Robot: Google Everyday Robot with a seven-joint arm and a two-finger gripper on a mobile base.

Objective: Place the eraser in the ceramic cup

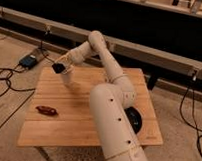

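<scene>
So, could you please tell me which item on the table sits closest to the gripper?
The ceramic cup, pale and directly below the gripper at the table's far left. The red-brown item lies nearer the front edge; the dark bowl sits far right.

Arm (pixel 111 95): one, white, jointed; thick lower link rising from bottom centre of frame, elbow at upper centre, forearm reaching toward upper left. Gripper (pixel 60 68): at forearm's end, upper left of frame, pointed more sideways than down, fingers closed together.
</scene>
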